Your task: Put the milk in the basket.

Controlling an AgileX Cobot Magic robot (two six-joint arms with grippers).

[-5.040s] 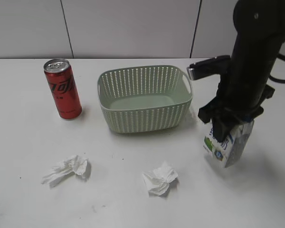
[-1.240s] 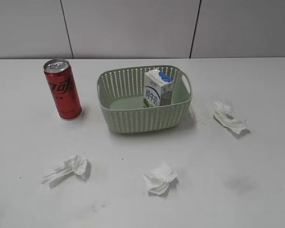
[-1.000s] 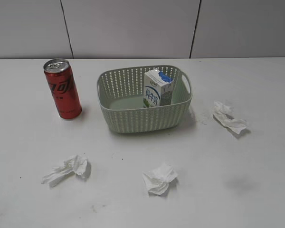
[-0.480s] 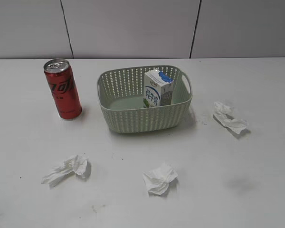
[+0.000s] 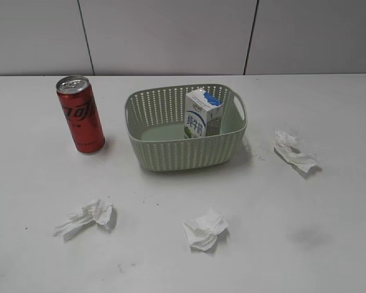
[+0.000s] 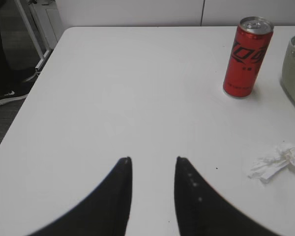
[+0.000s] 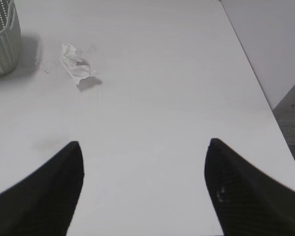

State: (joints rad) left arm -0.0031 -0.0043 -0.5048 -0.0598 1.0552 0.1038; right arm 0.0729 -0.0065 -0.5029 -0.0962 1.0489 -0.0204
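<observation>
Milk carton: a small white milk carton (image 5: pixel 203 113) with a blue top edge, blue Chinese characters and a green-blue picture low on its front stands upright inside the basket, toward its right end.
Basket: a pale green plastic basket (image 5: pixel 184 151), rectangular with rounded corners, perforated walls and cut-out handles.
Soda can: a glossy red soda can (image 5: pixel 80 114) stands upright left of the basket, apart from it.
Tissues: three crumpled white tissues lie on the matte white worktop (image 5: pixel 329 232), front left (image 5: pixel 85 218), front centre (image 5: pixel 204 230) and right (image 5: pixel 294 153).
Left gripper: the left gripper (image 6: pixel 152 184), black, parted slightly, holding nothing.
Right gripper: the right gripper (image 7: pixel 143 169), spread wide, holding nothing.
</observation>
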